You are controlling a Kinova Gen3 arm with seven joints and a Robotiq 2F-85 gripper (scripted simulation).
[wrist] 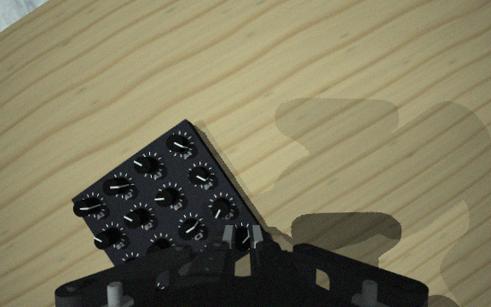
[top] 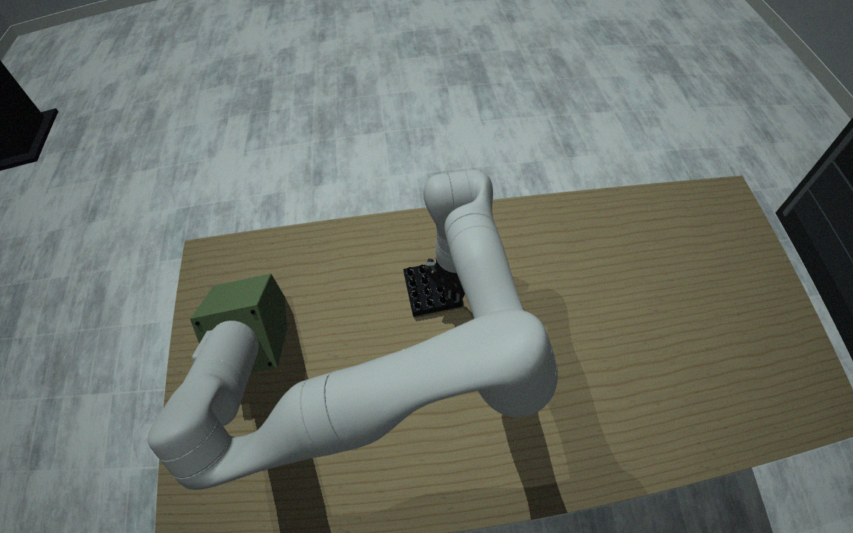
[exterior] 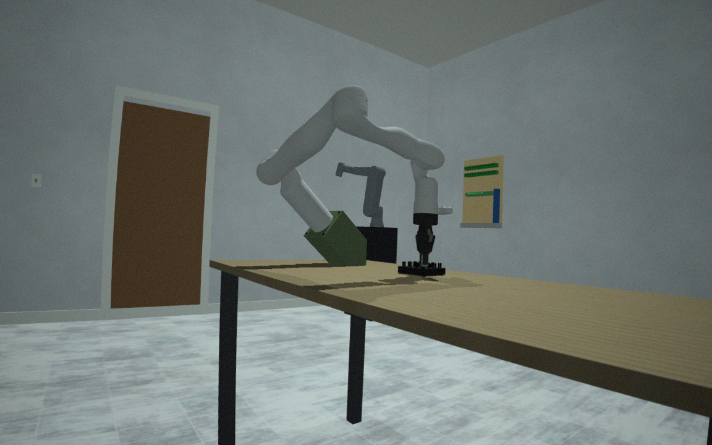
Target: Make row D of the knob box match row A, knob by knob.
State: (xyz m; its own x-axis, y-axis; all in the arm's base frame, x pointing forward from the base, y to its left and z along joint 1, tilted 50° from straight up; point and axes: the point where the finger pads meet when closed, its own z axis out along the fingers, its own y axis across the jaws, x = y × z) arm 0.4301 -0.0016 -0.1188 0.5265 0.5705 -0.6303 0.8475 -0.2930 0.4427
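Observation:
The black knob box [top: 439, 310] [exterior: 405, 271] [wrist: 170, 172] stands on the table and looks turned in the wrist view, its A4 corner at the top. My gripper [exterior: 424, 264] [wrist: 242, 239] points down at the box, shut on knob D4 [wrist: 239, 240] with one fingertip on each side. The white line of D4 shows between the fingertips, slanting from upper right to lower left. Knobs A1 [wrist: 89, 206], A2 [wrist: 118, 187], A3 [wrist: 145, 165] and A4 [wrist: 179, 143] are in view. The line of A4 slants toward its printed name. D1, D2 and D3 are hidden by the gripper.
Knobs C4 [wrist: 221, 208] and C3 [wrist: 191, 228] are close to my fingers. The arm's green base block [top: 236, 296] [exterior: 348, 246] stands on the wooden table [top: 668, 278] [exterior: 557, 309]. The arm covers part of the box in the top view. A table edge crosses the wrist view's upper left.

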